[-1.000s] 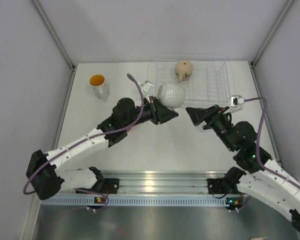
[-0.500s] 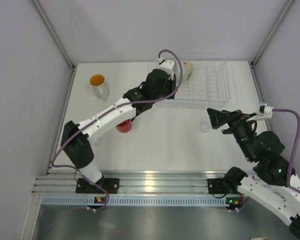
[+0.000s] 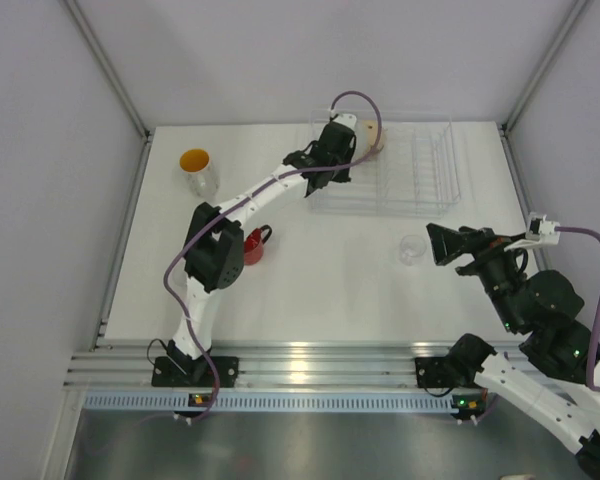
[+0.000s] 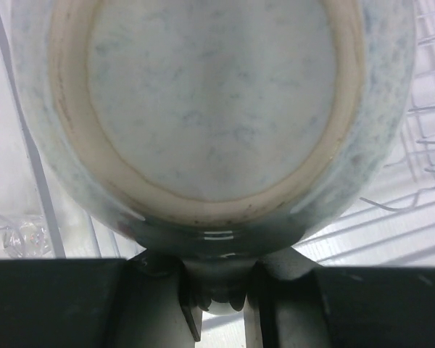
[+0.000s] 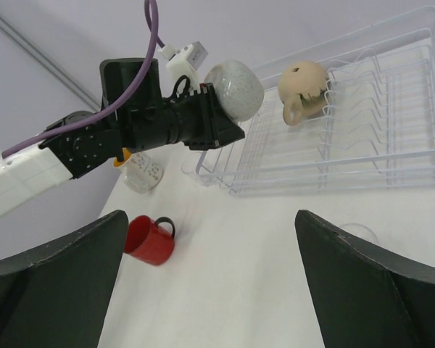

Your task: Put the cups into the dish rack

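Observation:
My left gripper (image 3: 332, 152) reaches over the left end of the clear dish rack (image 3: 420, 170), shut on the speckled white mug (image 5: 234, 88). The mug's round base (image 4: 210, 109) fills the left wrist view, with the fingers (image 4: 159, 304) pinching it from below. A tan mug (image 5: 302, 85) sits in the rack just beyond. On the table are the upright red mug (image 3: 252, 245), the orange-lined cup (image 3: 197, 170) and a small clear glass (image 3: 412, 250). My right gripper (image 3: 442, 243) hangs open and empty next to that glass.
Grey walls with metal posts close in the table on the left, back and right. A purple cable (image 3: 355, 100) loops above the left wrist. Both arm bases stand on the rail (image 3: 300, 365) at the near edge.
The left arm carried the white mug from mid-table to the rack's left end, uncovering the red mug. The right arm drew back to the right and its jaws widened.

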`<control>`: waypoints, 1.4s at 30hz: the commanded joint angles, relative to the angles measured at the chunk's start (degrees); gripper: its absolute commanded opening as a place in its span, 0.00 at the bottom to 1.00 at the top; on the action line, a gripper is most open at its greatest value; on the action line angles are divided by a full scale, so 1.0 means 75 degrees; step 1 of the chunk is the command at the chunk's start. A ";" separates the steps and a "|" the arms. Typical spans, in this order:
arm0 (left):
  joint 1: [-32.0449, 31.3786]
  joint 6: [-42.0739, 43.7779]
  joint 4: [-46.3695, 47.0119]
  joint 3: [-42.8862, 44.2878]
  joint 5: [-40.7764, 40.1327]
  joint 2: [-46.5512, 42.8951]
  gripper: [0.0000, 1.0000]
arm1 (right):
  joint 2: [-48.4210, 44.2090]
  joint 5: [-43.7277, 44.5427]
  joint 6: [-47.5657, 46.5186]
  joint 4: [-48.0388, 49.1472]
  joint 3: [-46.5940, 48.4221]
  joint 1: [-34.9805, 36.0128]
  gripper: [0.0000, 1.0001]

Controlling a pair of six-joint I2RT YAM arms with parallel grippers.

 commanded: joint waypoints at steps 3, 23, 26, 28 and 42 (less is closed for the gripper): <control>0.0563 -0.0414 0.0645 0.1071 0.0169 0.0160 0.00 | -0.0141 0.0221 -0.0243 -0.0242 0.0274 -0.0023 0.99; 0.0881 -0.0332 0.0645 0.1811 0.0229 0.1496 0.00 | 0.0105 0.0209 -0.0255 -0.0219 0.0227 -0.0023 0.99; 0.0905 -0.0379 0.0645 0.1810 0.0253 0.1613 0.00 | 0.0116 0.0197 -0.0243 -0.0230 0.0216 -0.0023 0.99; 0.0928 -0.0414 0.0645 0.1834 0.0276 0.1695 0.00 | 0.0128 0.0209 -0.0243 -0.0242 0.0227 -0.0023 0.99; 0.1116 -0.0520 0.0656 0.2138 0.0651 0.2070 0.10 | 0.0187 0.0232 -0.0278 -0.0219 0.0145 -0.0023 0.99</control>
